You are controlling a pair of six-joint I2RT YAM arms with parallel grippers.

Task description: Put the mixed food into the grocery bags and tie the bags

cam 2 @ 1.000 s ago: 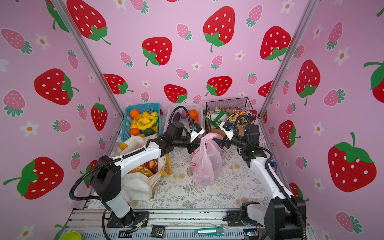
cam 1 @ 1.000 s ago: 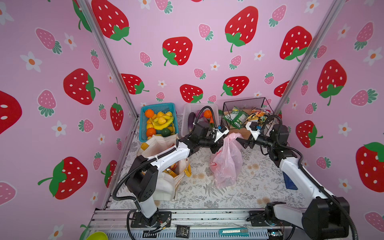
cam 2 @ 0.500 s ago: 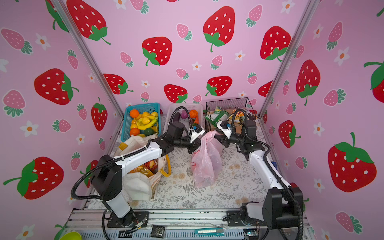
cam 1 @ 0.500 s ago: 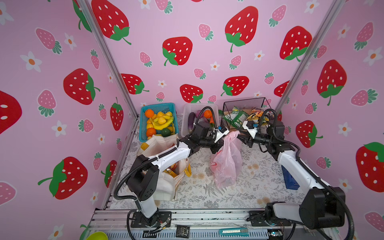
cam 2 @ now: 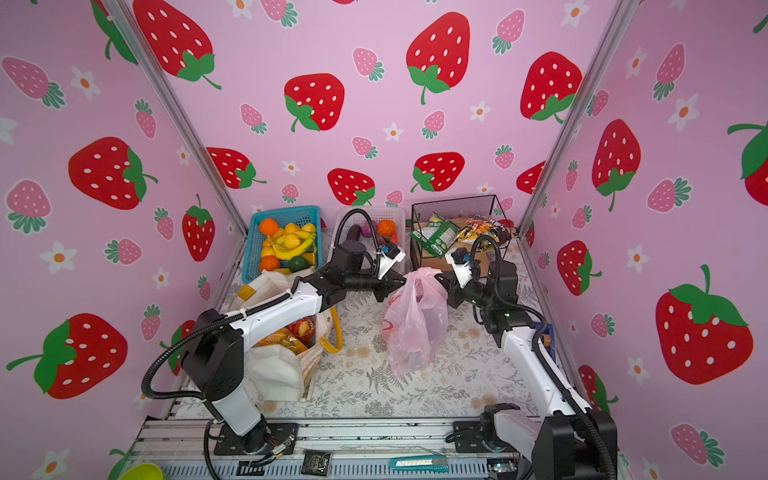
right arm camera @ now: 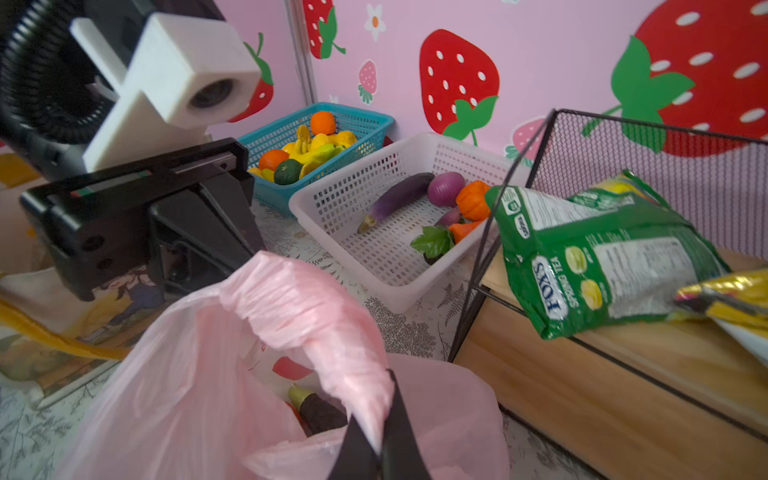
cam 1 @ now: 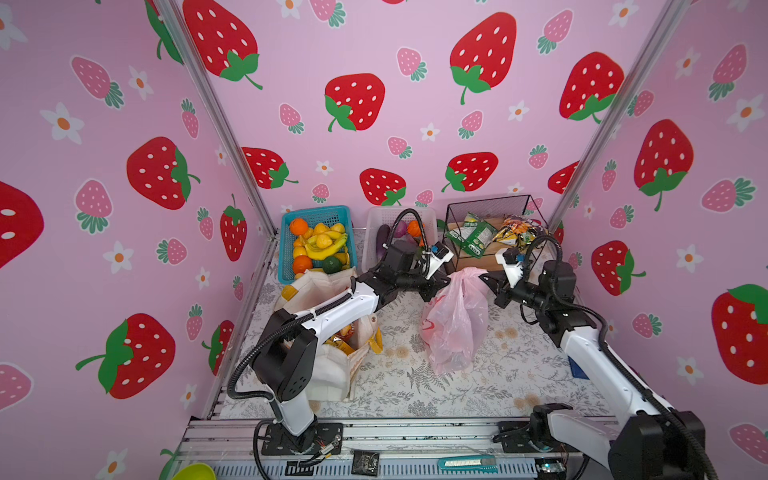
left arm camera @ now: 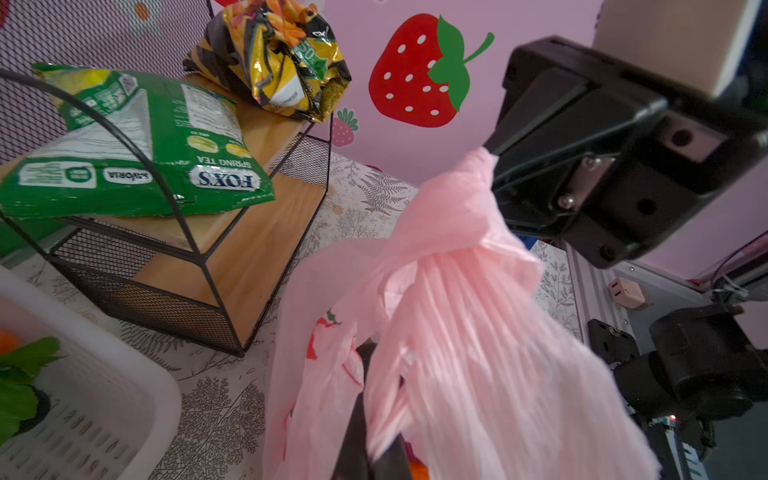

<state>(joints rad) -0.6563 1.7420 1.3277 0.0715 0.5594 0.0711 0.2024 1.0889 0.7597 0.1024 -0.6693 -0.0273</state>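
Both top views: pink bag upright mid-table, between arms.
Left wrist: left gripper clamped on bunched bag top.
Right wrist: right gripper pinching twisted bag strip, eggplant inside; top held up, likely for knotting.

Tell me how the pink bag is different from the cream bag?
The pink bag is thin and see-through; the cream bag is thick cloth with yellow straps. The left gripper and right gripper each pinch the pink bag's top; no gripper holds the cream bag. Both have food inside.
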